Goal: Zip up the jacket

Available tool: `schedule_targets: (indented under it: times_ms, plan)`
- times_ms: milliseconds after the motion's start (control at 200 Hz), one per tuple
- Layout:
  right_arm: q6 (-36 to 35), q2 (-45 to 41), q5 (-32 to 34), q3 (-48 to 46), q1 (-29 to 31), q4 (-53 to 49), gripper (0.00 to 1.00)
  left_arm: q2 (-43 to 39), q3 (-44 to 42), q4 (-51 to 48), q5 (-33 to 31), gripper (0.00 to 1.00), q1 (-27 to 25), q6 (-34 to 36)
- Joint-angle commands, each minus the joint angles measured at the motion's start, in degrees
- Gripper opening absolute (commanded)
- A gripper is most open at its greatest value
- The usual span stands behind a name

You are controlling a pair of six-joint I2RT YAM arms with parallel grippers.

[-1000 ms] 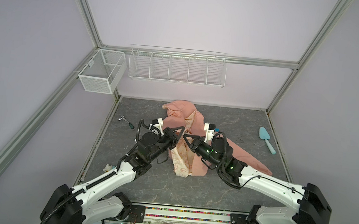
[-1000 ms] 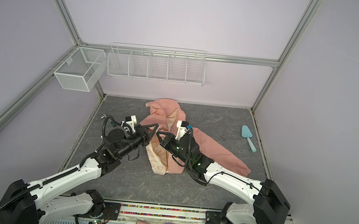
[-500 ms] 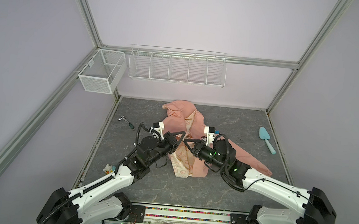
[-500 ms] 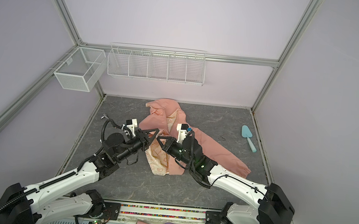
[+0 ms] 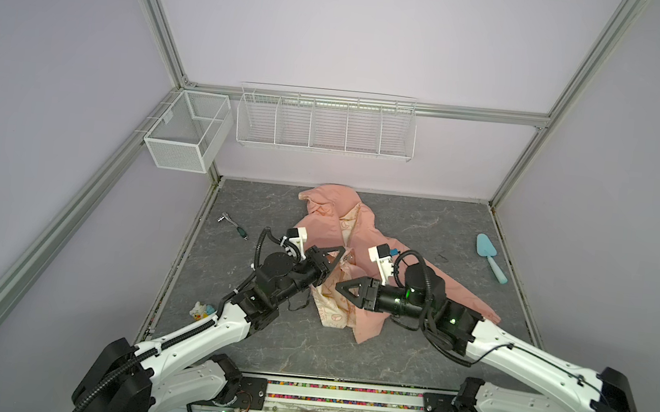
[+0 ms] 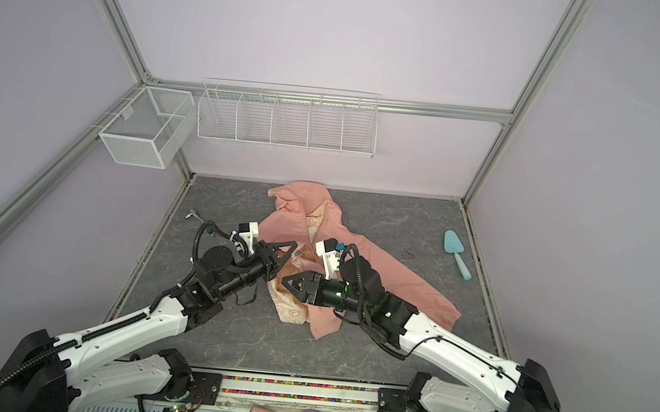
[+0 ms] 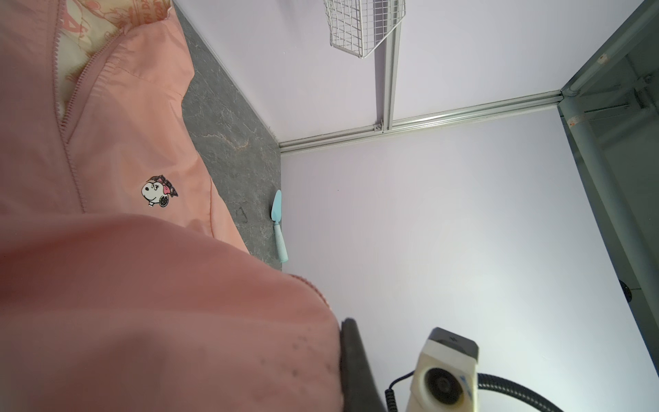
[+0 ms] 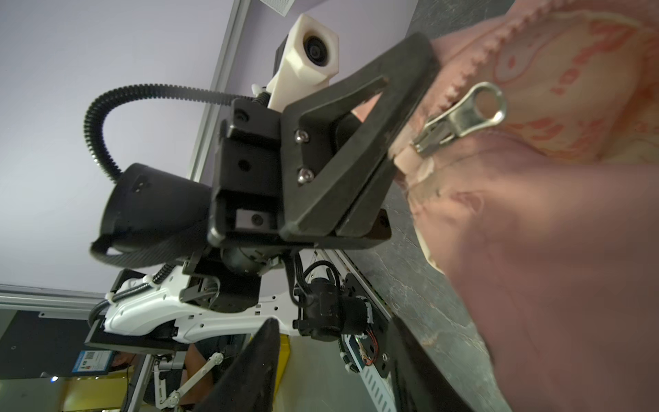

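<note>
Just beyond left jaws (clamped on jacket [image 8: 535, 249] edge) zipper pull [image 8: 463, 114] dangles loose; right jaws, parted and empty, may miss it.

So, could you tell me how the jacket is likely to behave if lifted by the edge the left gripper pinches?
Probably floppy: the jacket lies crumpled in folds and droops from the left gripper clamped beside the zip pull. Likely light, since one small pinch seems to hold a fold up. The smooth-looking shell might slip through the jaws.
</note>
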Motion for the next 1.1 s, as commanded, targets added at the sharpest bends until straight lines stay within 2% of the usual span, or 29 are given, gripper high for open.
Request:
schedule_targets:
  times_ms: [0, 145, 335, 665, 1095]
  plan:
    - [-10.4, -5.6, 2.7, 4.9, -3.4, -15.7, 0.58, -1.6, -0.6, -0.7, 1.1, 0.00, 0.5, 0.2]
    - [-16.8, -5.6, 2.9, 8.4, -9.5, -24.1, 0.61, -2.6, -0.3, -2.9, 2.3, 0.00, 0.9, 0.1]
    - [-21.4, 1.0, -2.5, 12.6, -10.8, -23.0, 0.60, -2.8, 0.2, -4.0, 5.1, 0.00, 1.4, -0.7]
    - [-20.5, 10.1, -7.4, 14.2, -10.9, -13.7, 0.59, -1.3, 0.7, -1.3, 8.7, 0.00, 1.7, -2.3]
    - [-18.0, 14.0, -9.7, 14.5, -12.1, -8.3, 0.50, -1.2, 0.5, -0.5, 9.9, 0.00, 1.7, -3.1]
